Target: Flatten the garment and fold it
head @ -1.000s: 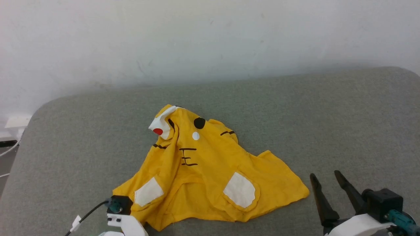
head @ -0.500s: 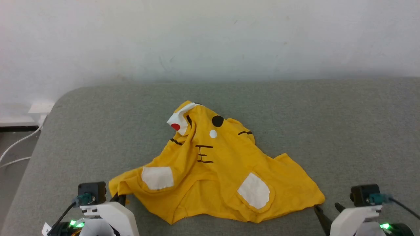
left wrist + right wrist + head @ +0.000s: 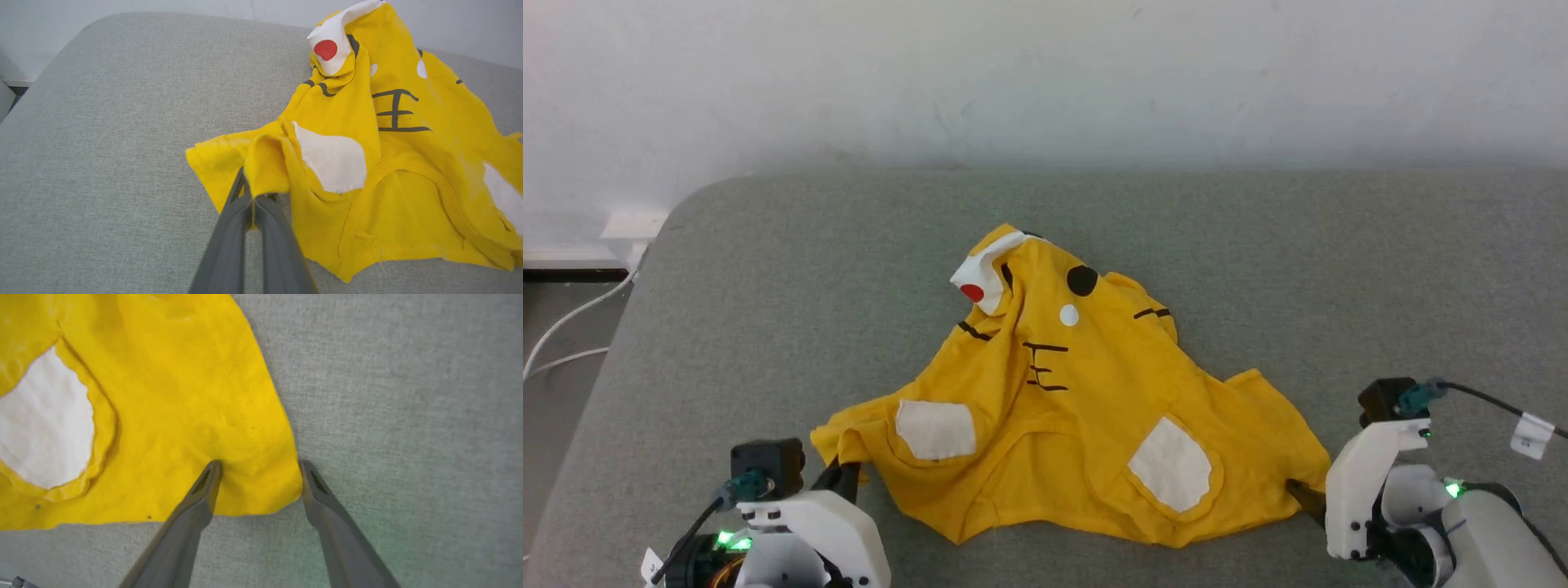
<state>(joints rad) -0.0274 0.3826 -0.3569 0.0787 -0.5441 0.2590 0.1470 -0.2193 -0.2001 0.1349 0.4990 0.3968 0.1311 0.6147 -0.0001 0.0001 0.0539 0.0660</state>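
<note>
**Item:** yellow T-shirt [image 3: 1078, 408], tiger-face print.

**Location:** It lay crumpled near the front of the grey cushion [image 3: 768, 269]. Its far end was bunched and turned over at the white patch with the red dot [image 3: 978, 278]. It was not yet flat.

**Left gripper** [image 3: 253, 197]**:** The fingers were pressed together, pinching a bunched fold at the shirt's near left corner.

**Right gripper** [image 3: 260, 464]**:** The fingers were spread, straddling the shirt's near right corner. The tips were at the cloth and nothing was held.

**Step, as judged:** securing both near corners for a spreading pull.

**Risks:**
- The right gripper had only a narrow strip of hem between its fingers. Closing there could let the cloth slip out under tension, or nip the cushion cover.
- The left pinch held doubled fabric. A pull might drag the heap sideways rather than open it, leaving the far fold trapped.
</note>
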